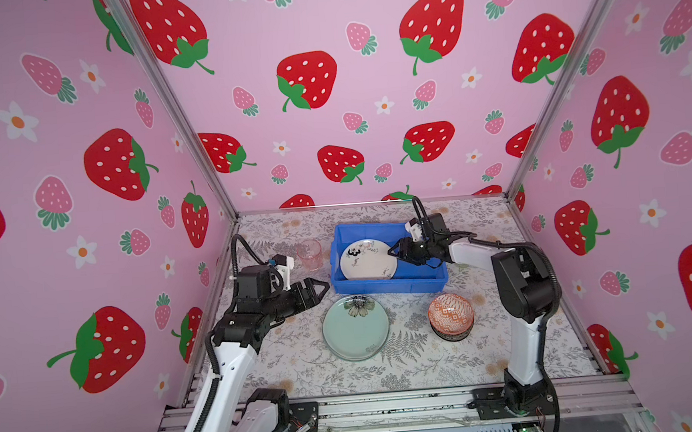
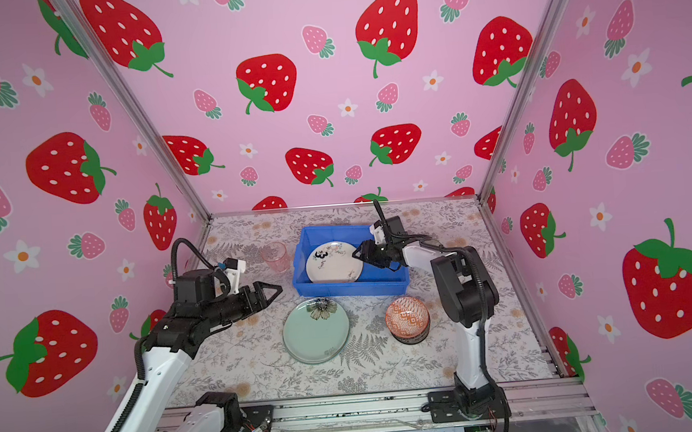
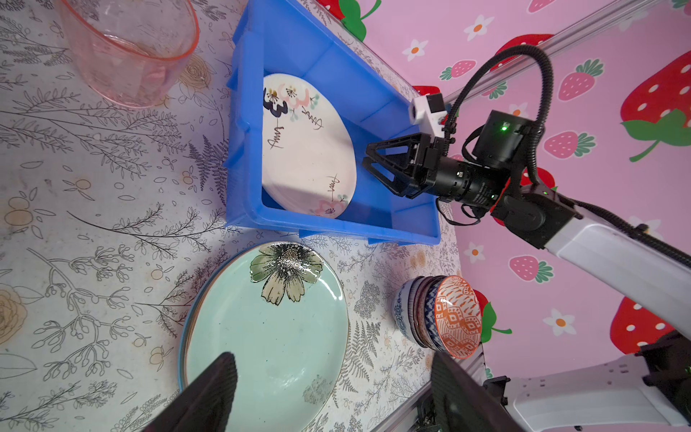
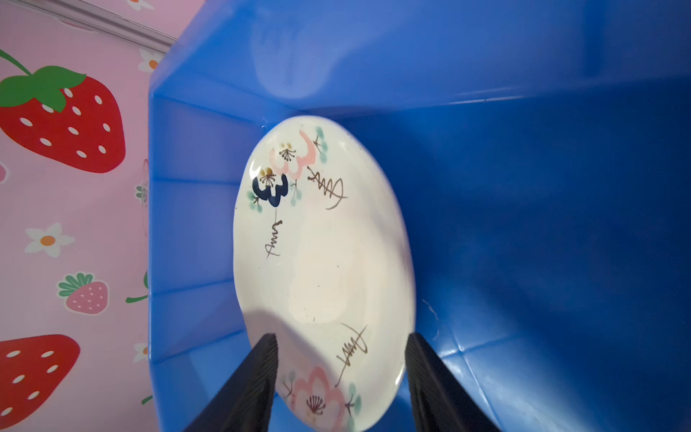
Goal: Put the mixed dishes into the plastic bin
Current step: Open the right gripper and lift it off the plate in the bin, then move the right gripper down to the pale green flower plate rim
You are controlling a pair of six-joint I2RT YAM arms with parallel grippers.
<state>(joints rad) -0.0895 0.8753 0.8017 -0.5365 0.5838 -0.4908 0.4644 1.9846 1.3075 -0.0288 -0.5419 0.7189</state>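
The left gripper (image 1: 323, 292) hovers wide open and empty near the tumbler (image 1: 310, 254), likely awaiting its turn, while the white plate (image 1: 367, 261) lies in the bin (image 1: 386, 286), the right gripper (image 1: 393, 253) parted at its rim, apparently releasing it

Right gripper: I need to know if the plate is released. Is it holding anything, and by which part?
Nothing is held. The right gripper stands open astride the rim of the white plate, which rests in the blue bin.
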